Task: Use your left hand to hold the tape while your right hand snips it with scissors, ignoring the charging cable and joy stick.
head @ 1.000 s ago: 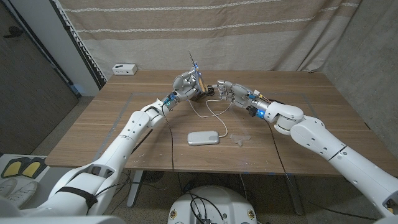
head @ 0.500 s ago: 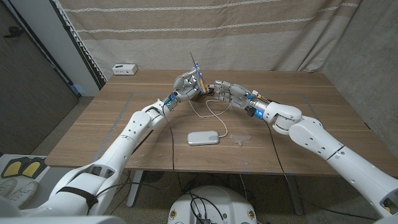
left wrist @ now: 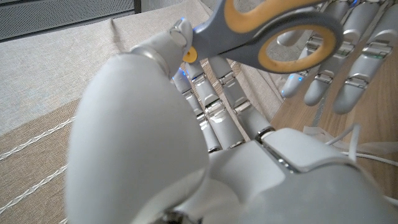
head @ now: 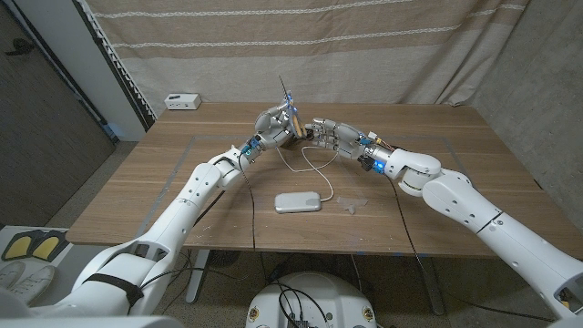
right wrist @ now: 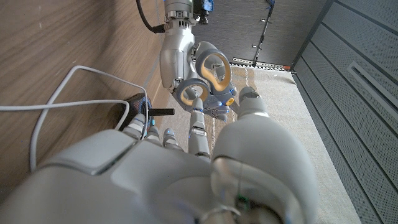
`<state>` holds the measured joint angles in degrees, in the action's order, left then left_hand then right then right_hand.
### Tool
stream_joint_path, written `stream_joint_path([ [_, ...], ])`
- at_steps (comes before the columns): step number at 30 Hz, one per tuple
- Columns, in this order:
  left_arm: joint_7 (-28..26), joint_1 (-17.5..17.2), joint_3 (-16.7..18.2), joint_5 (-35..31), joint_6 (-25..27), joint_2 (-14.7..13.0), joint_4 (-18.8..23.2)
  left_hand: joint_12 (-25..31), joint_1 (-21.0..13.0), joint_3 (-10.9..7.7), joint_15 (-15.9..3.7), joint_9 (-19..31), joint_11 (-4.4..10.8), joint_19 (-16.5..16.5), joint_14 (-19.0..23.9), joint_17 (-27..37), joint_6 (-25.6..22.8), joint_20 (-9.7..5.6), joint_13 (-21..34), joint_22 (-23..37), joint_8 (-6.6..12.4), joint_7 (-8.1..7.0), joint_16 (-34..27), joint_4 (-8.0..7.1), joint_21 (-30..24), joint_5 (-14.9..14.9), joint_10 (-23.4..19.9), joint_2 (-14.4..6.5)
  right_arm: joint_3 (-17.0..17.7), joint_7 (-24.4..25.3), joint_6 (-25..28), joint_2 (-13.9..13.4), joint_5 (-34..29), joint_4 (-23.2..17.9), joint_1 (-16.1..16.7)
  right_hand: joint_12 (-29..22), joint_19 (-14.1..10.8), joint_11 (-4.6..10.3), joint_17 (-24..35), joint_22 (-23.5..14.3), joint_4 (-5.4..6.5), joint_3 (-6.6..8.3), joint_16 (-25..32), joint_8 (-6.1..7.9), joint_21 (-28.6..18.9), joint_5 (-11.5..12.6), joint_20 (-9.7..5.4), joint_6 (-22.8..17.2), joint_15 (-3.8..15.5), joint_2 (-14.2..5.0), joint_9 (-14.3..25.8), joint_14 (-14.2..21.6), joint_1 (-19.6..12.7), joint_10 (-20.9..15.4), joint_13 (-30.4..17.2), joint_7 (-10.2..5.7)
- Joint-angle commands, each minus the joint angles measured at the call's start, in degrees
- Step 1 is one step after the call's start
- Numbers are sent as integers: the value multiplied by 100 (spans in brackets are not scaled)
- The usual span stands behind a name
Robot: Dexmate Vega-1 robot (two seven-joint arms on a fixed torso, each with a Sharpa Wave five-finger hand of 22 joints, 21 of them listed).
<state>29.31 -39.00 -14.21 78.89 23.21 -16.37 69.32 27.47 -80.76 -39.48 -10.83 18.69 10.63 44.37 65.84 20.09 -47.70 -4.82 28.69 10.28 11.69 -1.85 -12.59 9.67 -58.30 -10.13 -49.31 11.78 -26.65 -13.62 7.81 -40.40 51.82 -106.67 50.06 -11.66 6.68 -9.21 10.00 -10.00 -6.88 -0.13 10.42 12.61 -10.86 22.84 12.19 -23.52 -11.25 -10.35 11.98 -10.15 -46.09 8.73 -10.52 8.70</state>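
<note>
Beyond the white cable (head: 305, 162), left hand (head: 276, 125) grips the scissors (head: 290, 107), blades up. Right hand (head: 330, 135) is beside them, fingers apart. Tape: can't tell where. Risk: botched handover drops scissors if left releases early.

Both arms reach inward, left hand (head: 275, 125) and right hand (head: 330, 135) nearly touching fingers.

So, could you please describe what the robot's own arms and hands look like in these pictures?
Both arms are glossy white rounded shells with dark seams at the joints. The left hand and right hand have silver-grey metal segmented fingers with pale grey tips. Small blue lights glow at each wrist, and the right wrist carries thin coloured wires. A black strap wraps the left upper arm.
</note>
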Motion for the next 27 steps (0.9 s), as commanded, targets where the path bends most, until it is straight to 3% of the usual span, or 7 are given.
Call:
stream_joint_path([
  [1,42,28,-14,-10,5,15,-9,44,-473,-112,-188,10,-16,-34,235,104,-62,-788,-1,19,46,-8,-26,-44,-29,-44,-42,-486,-70,-102,74,2,-24,37,-84,15,55,5,31,-25,12,54,-18,-50,11,-48,25,68,-7,-3,-10,-640,-41,38,-14,42],
  [27,118,75,-38,-22,39,8,-42,50,-483,-117,-182,-11,-38,-37,251,111,-149,-789,-38,18,61,-4,-32,-37,-43,-42,-112,-478,-206,-198,73,126,-159,171,-249,7,140,52,36,-30,98,119,-16,-95,16,-119,25,116,33,-30,-46,-727,26,78,-17,49],
])
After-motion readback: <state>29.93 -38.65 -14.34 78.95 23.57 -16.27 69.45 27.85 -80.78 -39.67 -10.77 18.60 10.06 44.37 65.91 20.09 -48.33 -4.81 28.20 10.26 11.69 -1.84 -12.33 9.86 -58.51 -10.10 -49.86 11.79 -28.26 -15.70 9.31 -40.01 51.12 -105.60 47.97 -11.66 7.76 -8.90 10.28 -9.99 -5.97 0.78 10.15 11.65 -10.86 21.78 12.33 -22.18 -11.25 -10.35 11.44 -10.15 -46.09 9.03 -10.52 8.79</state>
